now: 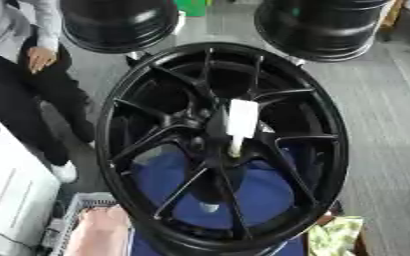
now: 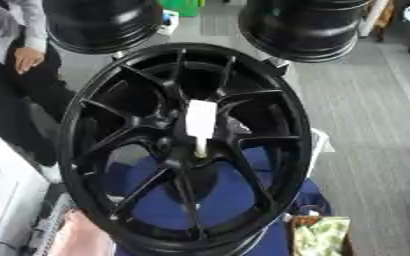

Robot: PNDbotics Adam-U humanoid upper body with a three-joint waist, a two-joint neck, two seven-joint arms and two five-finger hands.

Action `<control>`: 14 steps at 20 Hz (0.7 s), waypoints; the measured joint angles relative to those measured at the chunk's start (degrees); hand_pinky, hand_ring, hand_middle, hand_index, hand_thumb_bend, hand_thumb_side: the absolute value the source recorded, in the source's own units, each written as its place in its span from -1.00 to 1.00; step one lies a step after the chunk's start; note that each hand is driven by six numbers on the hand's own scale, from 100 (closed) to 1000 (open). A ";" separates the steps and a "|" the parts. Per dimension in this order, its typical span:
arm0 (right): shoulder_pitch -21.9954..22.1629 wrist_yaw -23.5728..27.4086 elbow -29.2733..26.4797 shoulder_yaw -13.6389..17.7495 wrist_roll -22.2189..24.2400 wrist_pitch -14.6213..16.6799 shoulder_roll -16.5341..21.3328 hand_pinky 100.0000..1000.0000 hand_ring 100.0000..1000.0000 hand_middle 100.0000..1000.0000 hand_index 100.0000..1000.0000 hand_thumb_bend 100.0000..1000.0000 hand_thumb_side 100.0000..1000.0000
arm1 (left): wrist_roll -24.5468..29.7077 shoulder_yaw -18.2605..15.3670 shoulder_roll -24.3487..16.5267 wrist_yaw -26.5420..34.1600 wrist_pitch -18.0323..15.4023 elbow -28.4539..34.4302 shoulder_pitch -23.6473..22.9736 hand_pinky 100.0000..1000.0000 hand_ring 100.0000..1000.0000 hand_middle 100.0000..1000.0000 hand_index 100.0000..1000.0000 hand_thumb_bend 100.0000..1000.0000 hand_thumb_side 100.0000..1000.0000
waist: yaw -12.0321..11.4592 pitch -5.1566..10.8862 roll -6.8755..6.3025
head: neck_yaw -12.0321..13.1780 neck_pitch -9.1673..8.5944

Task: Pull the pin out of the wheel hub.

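Pin (image 1: 241, 122), white, sits mid-frame in the wheel hub (image 1: 210, 131); no robot hand shows, so its state is unknowable; a skewed pull might jam it.

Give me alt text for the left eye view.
A black wheel fills the view, with a white pin still standing in its hub. No robot hand shows. Blue cloth lies behind the spokes, and two more black wheels stand beyond.
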State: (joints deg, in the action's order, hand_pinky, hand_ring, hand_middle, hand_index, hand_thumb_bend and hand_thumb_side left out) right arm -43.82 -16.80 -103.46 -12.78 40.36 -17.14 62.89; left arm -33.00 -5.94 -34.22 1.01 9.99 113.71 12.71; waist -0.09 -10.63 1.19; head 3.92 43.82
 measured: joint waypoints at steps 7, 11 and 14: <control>-1.36 -0.52 0.00 -0.74 0.74 0.12 -0.03 0.73 0.61 0.60 0.77 -1.00 -0.71 | 0.01 0.00 0.00 0.00 -0.01 0.00 0.13 0.16 1.00 0.43 0.46 -0.11 0.39 | -0.11 0.05 0.01 | -0.05 0.00; -4.45 -1.37 0.00 -2.47 2.44 0.66 -0.19 0.74 0.65 0.64 0.79 -1.00 -0.64 | 0.04 0.00 -0.01 -0.01 0.00 0.00 0.14 0.16 1.00 0.43 0.46 -0.11 0.39 | 0.11 0.05 0.01 | -0.06 0.00; -8.16 -2.26 0.00 -4.84 4.80 1.26 -1.30 0.74 0.69 0.67 0.81 -1.00 -0.54 | 0.11 0.02 -0.03 -0.01 0.03 0.00 0.14 0.16 1.00 0.43 0.46 -0.11 0.39 | 0.31 0.05 0.01 | -0.10 0.00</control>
State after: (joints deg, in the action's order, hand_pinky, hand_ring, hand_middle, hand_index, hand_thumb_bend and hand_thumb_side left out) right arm -51.98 -19.06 -103.46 -17.63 45.15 -15.88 61.59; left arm -32.89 -5.91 -34.26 1.00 10.02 113.71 12.85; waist 0.21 -10.57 1.20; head 3.83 43.82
